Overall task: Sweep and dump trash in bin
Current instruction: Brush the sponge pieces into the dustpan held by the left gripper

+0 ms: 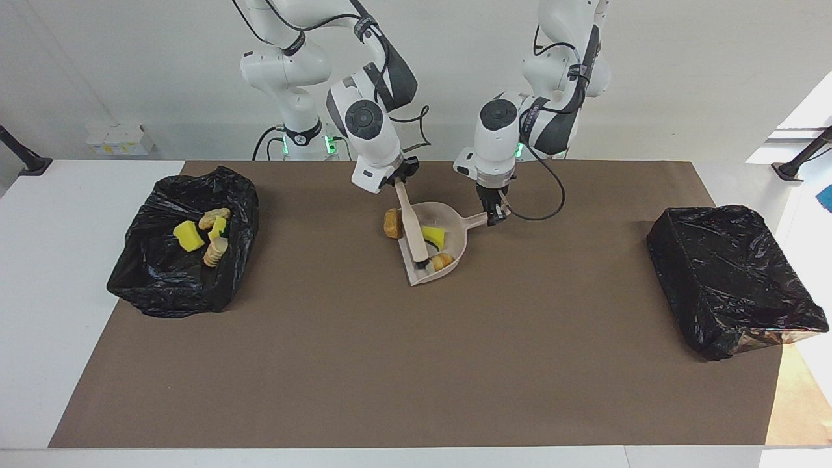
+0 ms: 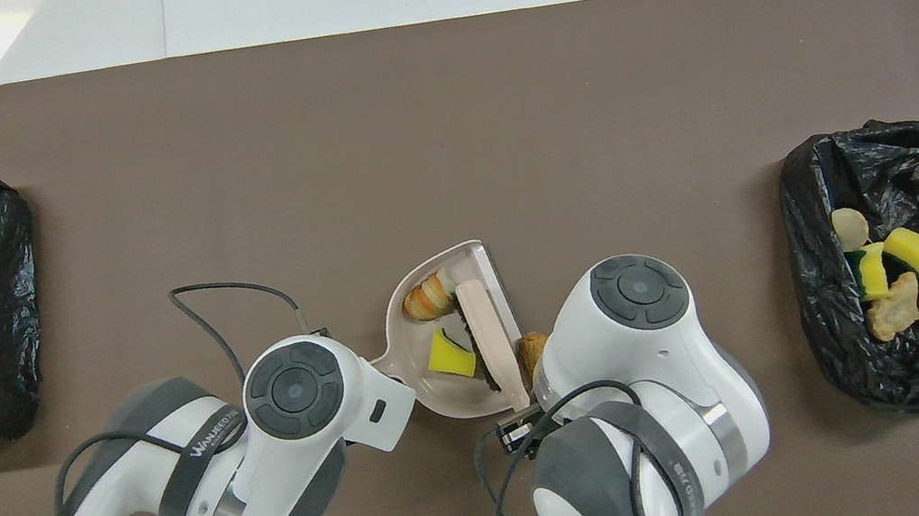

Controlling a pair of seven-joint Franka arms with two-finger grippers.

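In the bin (image 1: 185,273) lie four scraps; my right gripper (image 1: 398,181) clamps the brush (image 1: 412,224), my left gripper (image 1: 495,213) the dustpan (image 1: 448,253); three scraps remain outside the bin.

A smooth matt plastic dustpan (image 1: 448,244) sits on dull brown paper-like table cover (image 1: 416,364); crinkled bin liners (image 1: 728,279) shine glossy black.
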